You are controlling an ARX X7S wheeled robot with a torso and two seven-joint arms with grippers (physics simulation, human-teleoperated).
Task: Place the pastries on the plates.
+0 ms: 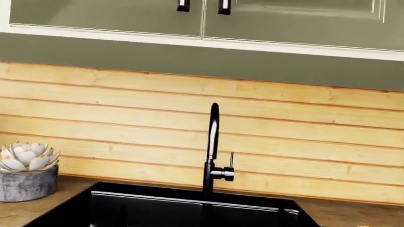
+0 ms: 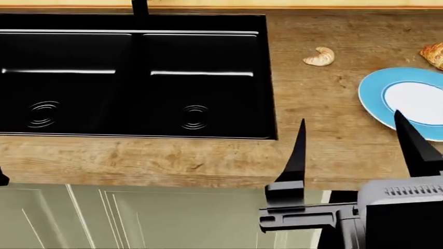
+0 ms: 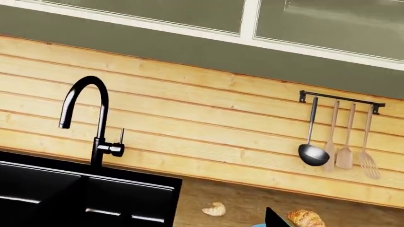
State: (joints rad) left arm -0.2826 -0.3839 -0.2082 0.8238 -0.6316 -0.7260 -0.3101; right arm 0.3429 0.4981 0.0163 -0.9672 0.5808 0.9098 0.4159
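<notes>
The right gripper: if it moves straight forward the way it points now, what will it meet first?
Probably the sky-blue plate: the open right gripper points past its left side, but the right finger is in line with it, though height is unclear.

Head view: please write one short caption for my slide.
Open right gripper above the wooden counter beside a black double sink; pale crescent roll, croissant and blue-rimmed plate ahead.

glossy black sink (image 2: pixel 138 21), wooden counter (image 2: pixel 312 104)
</notes>
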